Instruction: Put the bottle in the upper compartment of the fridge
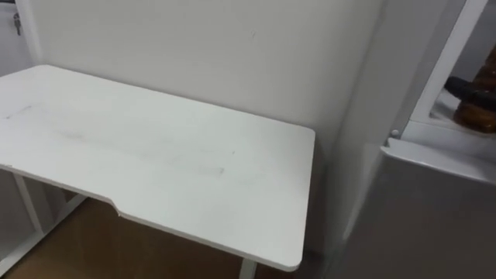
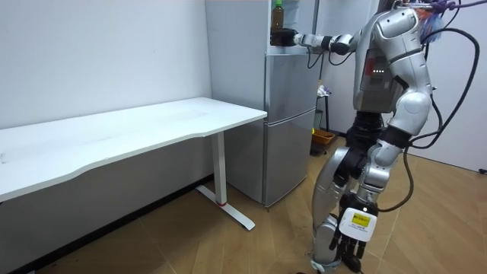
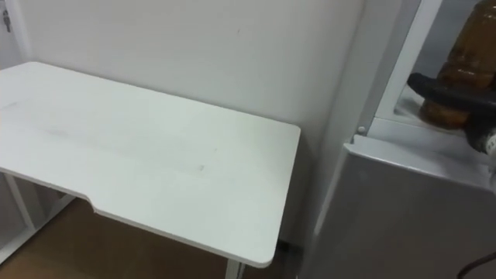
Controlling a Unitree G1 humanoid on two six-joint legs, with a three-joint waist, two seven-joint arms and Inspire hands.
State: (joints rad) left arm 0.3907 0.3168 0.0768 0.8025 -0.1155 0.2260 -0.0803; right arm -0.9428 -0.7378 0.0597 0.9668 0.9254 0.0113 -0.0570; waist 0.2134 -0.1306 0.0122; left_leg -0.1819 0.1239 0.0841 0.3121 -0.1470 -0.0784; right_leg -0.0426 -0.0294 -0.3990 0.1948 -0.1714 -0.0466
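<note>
A bottle (image 3: 467, 48) of brown liquid with a green cap (image 2: 278, 3) stands upright at the front of the open upper fridge compartment (image 3: 403, 108). My right hand (image 3: 443, 87) reaches in from the right, its dark fingers curled round the bottle's lower part (image 1: 474, 108). In the room view the right arm stretches out level to the bottle (image 2: 278, 17) and the hand (image 2: 286, 37) holds it at its base. I stand upright just in front of the grey fridge (image 2: 289, 114). My left hand (image 2: 351, 245) hangs low by my leg with relaxed fingers.
The shut grey lower fridge door (image 3: 403, 209) fills the lower right. A long white table (image 1: 155, 155) stands against the wall to the left of the fridge, with a narrow gap between them. Wooden floor (image 2: 251, 251) lies below.
</note>
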